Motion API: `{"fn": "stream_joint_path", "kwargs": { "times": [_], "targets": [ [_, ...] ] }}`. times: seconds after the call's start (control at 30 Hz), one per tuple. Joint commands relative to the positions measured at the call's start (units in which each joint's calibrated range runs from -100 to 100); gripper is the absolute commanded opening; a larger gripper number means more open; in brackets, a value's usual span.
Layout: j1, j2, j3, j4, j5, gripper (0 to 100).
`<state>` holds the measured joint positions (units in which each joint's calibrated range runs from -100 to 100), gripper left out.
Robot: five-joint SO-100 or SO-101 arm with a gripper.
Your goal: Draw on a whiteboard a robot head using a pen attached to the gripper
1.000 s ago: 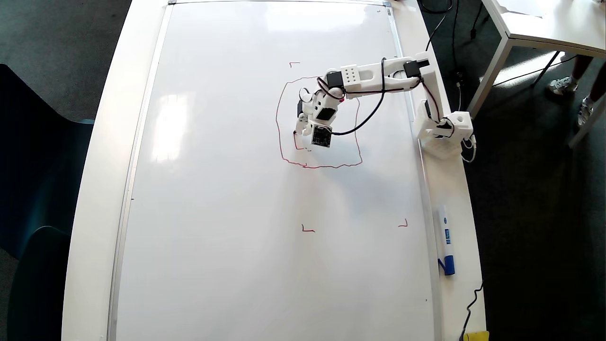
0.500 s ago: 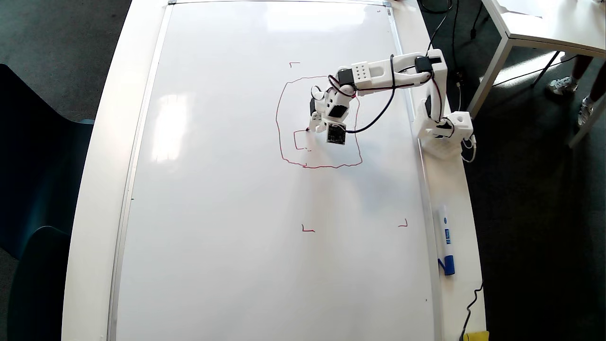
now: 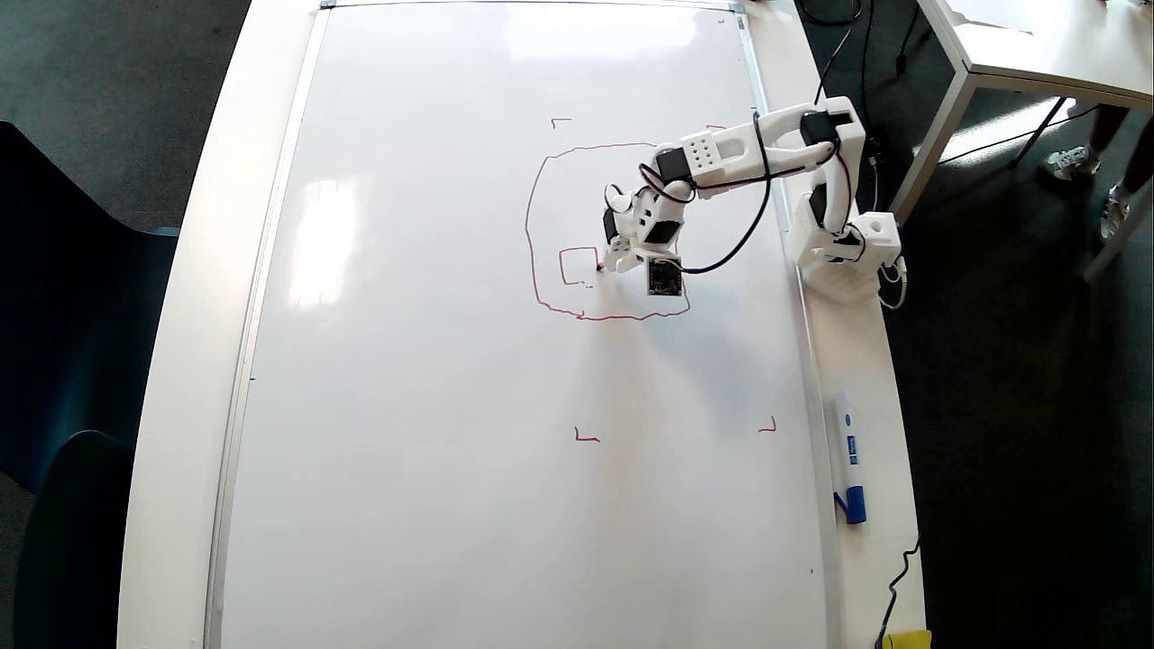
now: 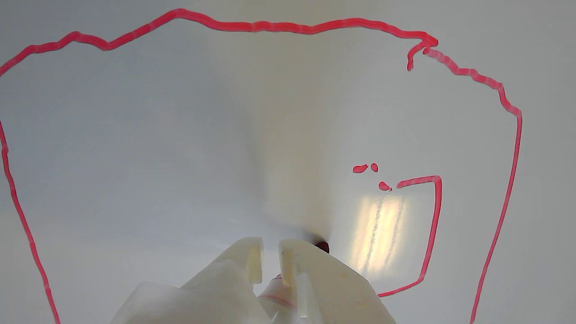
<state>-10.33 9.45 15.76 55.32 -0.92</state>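
The whiteboard [image 3: 433, 379] fills the overhead view, and its glossy surface [image 4: 180, 148] fills the wrist view. On it is the robot head [image 3: 528, 225], a wobbly red rounded-square outline [image 4: 270, 27]. A small red rectangle [image 3: 566, 252] sits low on its left side, and part of it shows in the wrist view [image 4: 434, 216]. The white gripper [image 3: 611, 263] is inside the outline, just right of that rectangle. Its jaws are shut on the pen [image 4: 322, 246], with the fingers [image 4: 253, 258] almost touching. The pen's red tip [image 3: 599, 268] rests on the board at the rectangle's right side.
The arm base [image 3: 843, 252] stands on the table's right rim. A white marker with a blue cap [image 3: 849, 460] lies further along that rim. Small red corner marks [image 3: 586, 437] dot the board. A white table with legs [image 3: 1037, 54] and a person's feet [image 3: 1073, 162] are at top right.
The gripper moved right along the small rectangle's top, then down. The pen left the rectangle's top line and part of its right side.
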Motion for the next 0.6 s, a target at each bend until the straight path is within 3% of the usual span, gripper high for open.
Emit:
{"fn": "stream_joint_path", "kwargs": {
  "times": [0.0,0.57],
  "targets": [
    [-1.57,-0.93,-0.74,-1.28,-0.15,1],
    [-3.41,-0.77,-0.74,-4.84,-0.36,1]
  ]
}}
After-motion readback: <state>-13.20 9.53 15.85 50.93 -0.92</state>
